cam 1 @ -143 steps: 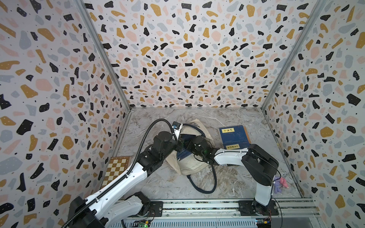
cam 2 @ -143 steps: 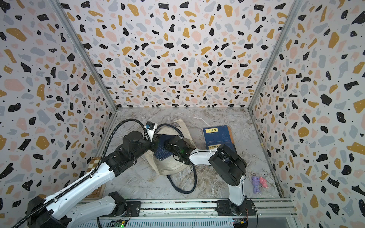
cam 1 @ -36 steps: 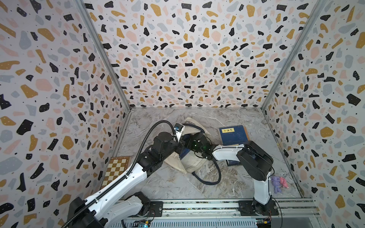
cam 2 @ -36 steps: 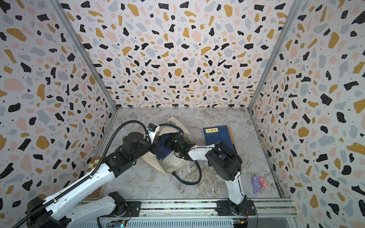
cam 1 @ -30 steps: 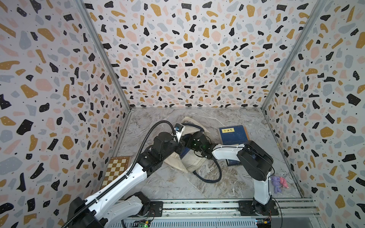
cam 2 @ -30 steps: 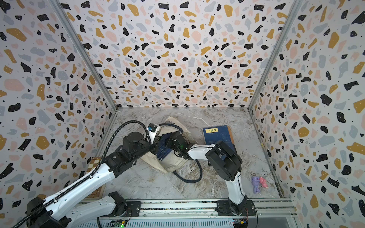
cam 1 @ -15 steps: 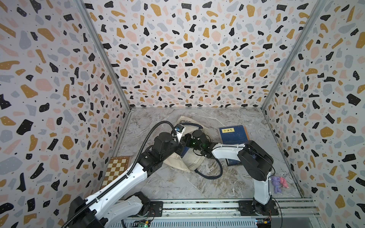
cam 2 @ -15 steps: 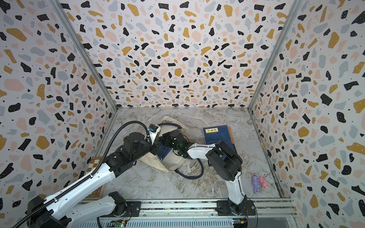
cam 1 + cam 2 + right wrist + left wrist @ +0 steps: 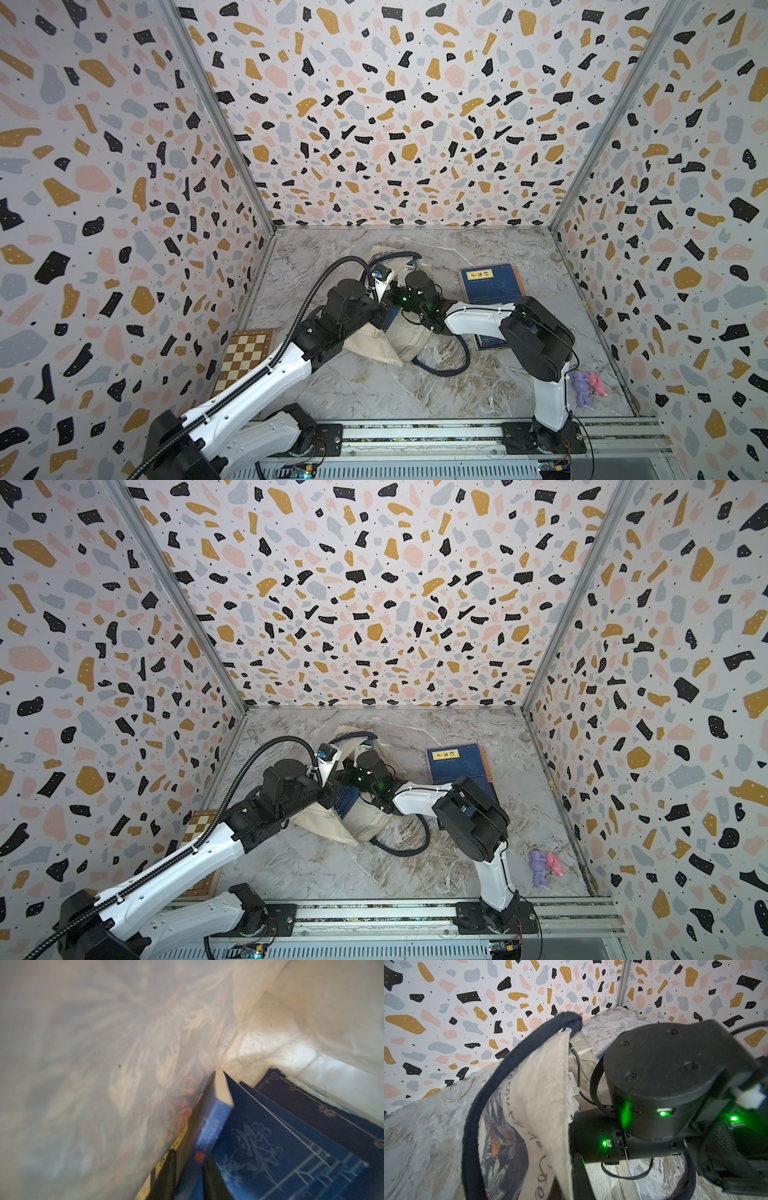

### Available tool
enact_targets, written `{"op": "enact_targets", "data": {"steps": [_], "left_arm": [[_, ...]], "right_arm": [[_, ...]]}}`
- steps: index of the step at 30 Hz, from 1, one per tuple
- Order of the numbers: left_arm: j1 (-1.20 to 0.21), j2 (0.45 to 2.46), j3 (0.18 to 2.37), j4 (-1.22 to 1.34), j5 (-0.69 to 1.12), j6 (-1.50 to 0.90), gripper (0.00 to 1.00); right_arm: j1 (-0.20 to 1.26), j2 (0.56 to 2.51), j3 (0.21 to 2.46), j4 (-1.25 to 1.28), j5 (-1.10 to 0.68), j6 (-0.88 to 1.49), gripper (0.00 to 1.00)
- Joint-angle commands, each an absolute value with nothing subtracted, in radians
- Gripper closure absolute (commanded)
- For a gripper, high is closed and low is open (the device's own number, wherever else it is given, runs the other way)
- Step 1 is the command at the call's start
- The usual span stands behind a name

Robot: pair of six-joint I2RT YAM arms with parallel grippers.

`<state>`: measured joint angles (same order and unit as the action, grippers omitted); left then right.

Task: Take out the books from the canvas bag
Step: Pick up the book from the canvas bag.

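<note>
Right hand [image 9: 189, 1159] has just pinched a navy book [image 9: 214, 1118] inside the canvas bag [image 9: 399, 345] (left hand [image 9: 385, 309] clamps its rim): ready to lift.

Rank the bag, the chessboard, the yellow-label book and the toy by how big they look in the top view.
Largest: bag, though partly hidden.
Then chessboard and yellow-label book: too close to rank, both partly hidden.
Smallest: toy.

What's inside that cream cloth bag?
Dark blue books stand inside the bag, fingers of the right hand either side of one. The cloth hides how many there are in all.
</note>
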<state>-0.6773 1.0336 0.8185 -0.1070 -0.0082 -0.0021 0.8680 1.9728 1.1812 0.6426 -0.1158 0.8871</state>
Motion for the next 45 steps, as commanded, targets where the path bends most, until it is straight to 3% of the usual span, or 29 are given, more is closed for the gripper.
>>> {"op": "enact_targets", "data": {"steps": [1,10,19,29,45], "left_arm": [[-0.696,1.031,0.882,-0.029,0.053,0.013,1.0],[-0.696,1.033,0.876,-0.072,-0.124,0.059,1.0],[-0.691,1.149,0.924,-0.165,-0.252,0.103,1.0],[-0.614,1.242,0.981,-0.233,-0.254,0.054,1.0],[-0.593,1.184,0.973,-0.197,-0.209,0.011,1.0]], "right_arm": [[0.868,1.983,1.204,0.73,-0.15,0.867,0.84],[0.854,1.853,1.054,0.744,-0.028,0.864,1.0],[0.811,1.726,0.873,0.794,0.007,0.895,1.0],[0.811,1.588,0.745,0.781,0.005,0.855,1.0],[0.897,1.618,0.802,0.486,-0.09,0.69,1.0]]}}
